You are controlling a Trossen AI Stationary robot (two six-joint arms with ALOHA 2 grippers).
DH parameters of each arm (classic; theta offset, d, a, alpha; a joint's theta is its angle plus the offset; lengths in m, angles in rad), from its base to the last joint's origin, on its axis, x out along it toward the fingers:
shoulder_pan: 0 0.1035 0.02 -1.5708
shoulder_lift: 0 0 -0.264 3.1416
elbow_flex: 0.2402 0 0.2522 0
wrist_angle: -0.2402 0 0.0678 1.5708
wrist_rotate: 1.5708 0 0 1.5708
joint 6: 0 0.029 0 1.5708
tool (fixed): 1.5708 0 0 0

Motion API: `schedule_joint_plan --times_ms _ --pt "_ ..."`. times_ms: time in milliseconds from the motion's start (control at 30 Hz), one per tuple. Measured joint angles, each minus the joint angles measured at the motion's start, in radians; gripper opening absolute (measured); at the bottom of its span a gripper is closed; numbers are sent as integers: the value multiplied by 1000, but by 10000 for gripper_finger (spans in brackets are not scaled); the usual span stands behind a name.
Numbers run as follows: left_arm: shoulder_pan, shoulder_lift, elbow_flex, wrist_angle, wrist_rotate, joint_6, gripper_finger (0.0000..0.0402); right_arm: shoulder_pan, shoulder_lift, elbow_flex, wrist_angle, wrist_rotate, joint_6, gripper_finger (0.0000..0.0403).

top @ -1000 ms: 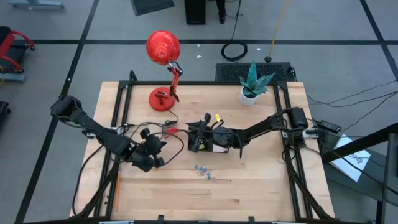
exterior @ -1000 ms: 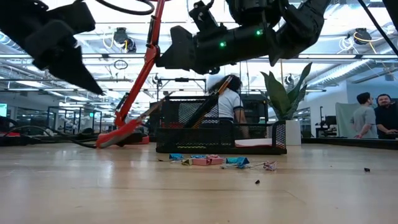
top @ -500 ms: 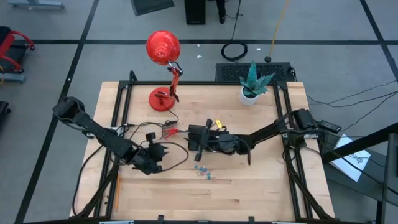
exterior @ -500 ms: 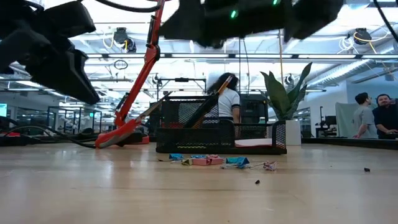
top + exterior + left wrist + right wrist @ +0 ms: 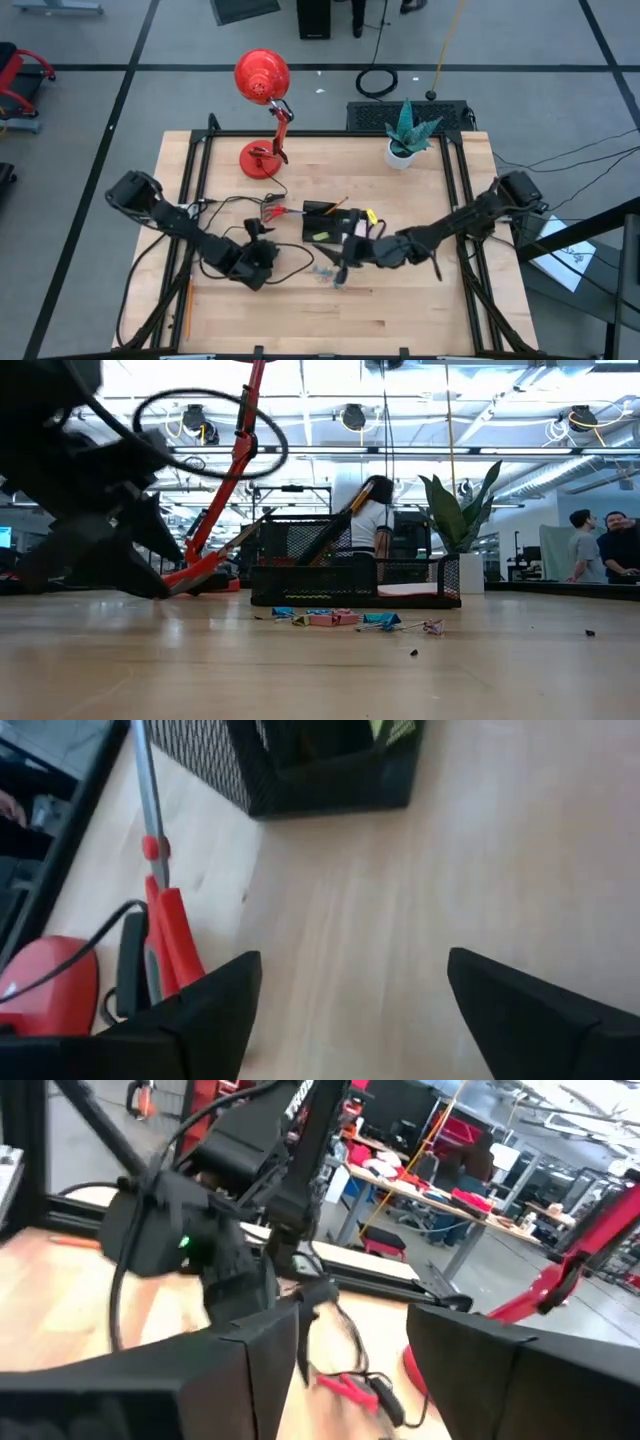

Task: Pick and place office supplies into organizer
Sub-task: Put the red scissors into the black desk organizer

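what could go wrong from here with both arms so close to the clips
Both arms converge near the clips in front of the organizer, so the left gripper and right gripper might collide. A sweep could scatter the clips. The scissors lie beside the lamp's cable, which might snag.

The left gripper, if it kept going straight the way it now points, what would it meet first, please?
Probably the bare wood tabletop: the left gripper, fingers open, slants down towards it, short of the black mesh organizer. The red-handled scissors lie off to one side of that line. Depth is hard to judge.
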Motion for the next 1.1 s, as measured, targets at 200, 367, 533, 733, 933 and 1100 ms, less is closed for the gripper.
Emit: schedule_joint_plan --times_ms 200,367,533,733,933,1100 --pt "-14 -14 5 -12 -115 -7 310 54 -22 -84 31 98 10 189" --pt "44 -13 6 -103 -129 -92 295 66 -22 -185 157 164 31 184" --pt "105 -13 5 -189 -121 -168 294 68 -22 -260 276 165 62 185" --pt "206 -4 -15 -180 -63 -156 294 69 -22 -290 318 165 62 185" --pt "275 4 -39 -115 -13 -89 280 68 -22 -290 322 165 54 181" --pt "277 6 -42 -61 5 38 178 68 -22 -290 322 165 54 181"
